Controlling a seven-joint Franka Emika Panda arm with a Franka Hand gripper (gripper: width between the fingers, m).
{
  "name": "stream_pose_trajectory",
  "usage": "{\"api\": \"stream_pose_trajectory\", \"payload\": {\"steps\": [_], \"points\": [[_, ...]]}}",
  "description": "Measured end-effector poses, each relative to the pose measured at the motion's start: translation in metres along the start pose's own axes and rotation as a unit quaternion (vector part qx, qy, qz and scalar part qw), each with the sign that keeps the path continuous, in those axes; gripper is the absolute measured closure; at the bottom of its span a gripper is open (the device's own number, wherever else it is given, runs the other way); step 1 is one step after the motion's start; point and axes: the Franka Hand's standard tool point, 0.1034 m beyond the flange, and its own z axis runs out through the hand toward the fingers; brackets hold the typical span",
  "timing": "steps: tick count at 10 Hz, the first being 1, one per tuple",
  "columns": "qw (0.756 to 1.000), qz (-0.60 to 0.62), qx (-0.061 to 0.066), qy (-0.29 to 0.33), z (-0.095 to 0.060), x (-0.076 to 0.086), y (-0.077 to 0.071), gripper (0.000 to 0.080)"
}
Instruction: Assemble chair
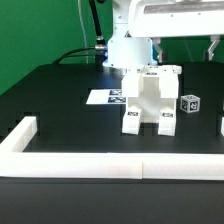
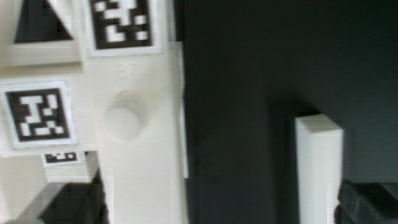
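The partly joined chair (image 1: 150,100) stands as a white blocky assembly in the middle of the black table, with black-and-white tags on its faces. My gripper (image 1: 138,66) hangs just behind and above it, its fingertips visible above the chair's top. In the wrist view a tagged white chair part (image 2: 111,110) fills one side and a narrow white post (image 2: 320,160) stands apart from it. The gripper (image 2: 217,208) is open: its dark fingers (image 2: 61,205) sit wide at the frame's corners, touching nothing I can see.
A small tagged white cube (image 1: 190,102) sits on the exterior view's right of the chair. The marker board (image 1: 103,97) lies flat on its left. A long white border wall (image 1: 100,165) runs along the front and turns up the left side. A white piece (image 1: 221,122) shows at the right edge.
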Motion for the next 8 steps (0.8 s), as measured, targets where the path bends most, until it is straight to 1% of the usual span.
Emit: {"api": "stream_pose_trajectory", "payload": {"steps": [2,4,5,7,8], "points": [[1.0,0.002,0.004,0.002,-0.005,-0.005,-0.018,0.015],[1.0,-0.025,0.009,0.004,0.002,-0.017,-0.044,0.015],[0.999,-0.039,0.013,0.008,0.01,-0.021,-0.049,0.015],[1.0,-0.008,0.011,0.001,0.023,-0.035,-0.066,0.015],[1.0,-0.015,0.011,0.003,0.022,-0.032,-0.063,0.015]]}}
